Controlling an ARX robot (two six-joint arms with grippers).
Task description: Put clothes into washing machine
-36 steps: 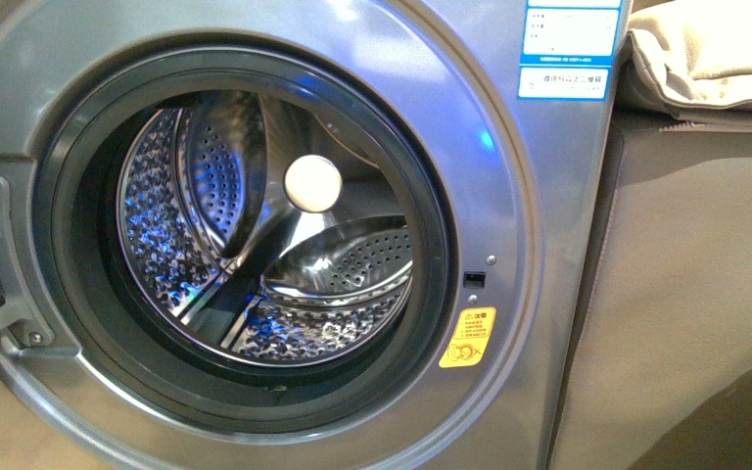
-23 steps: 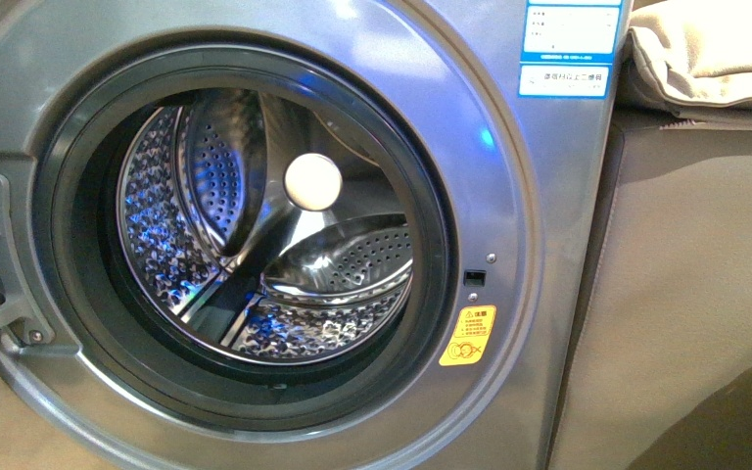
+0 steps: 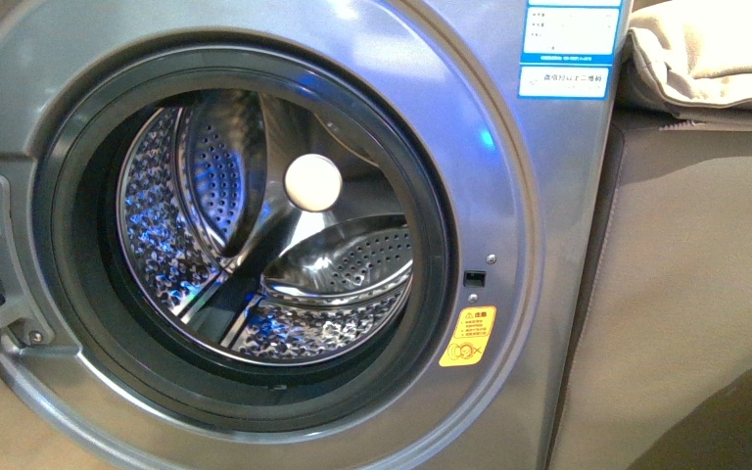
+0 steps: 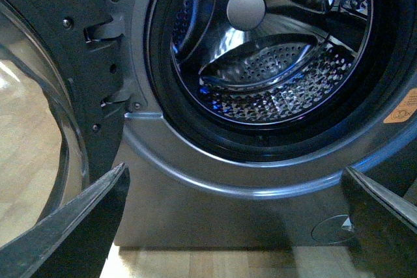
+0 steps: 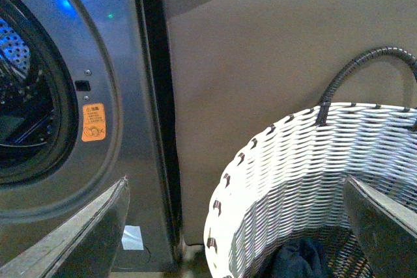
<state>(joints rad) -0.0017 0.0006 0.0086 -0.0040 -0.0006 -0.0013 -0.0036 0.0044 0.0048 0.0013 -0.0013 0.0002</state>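
Yellow sticker (image 3: 467,337) on washing machine (image 3: 534,196), print unreadable; left pincer (image 4: 234,168) and right pincer (image 5: 235,178) gape apart.

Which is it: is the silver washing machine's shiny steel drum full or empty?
Empty: the shiny steel drum shows only bare holed metal. The dark blue cloth sits in the white woven basket.

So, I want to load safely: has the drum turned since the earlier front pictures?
No. The drum shows its paddles at the same angles against the black gasket and the yellow sticker; only the blue glints shift.
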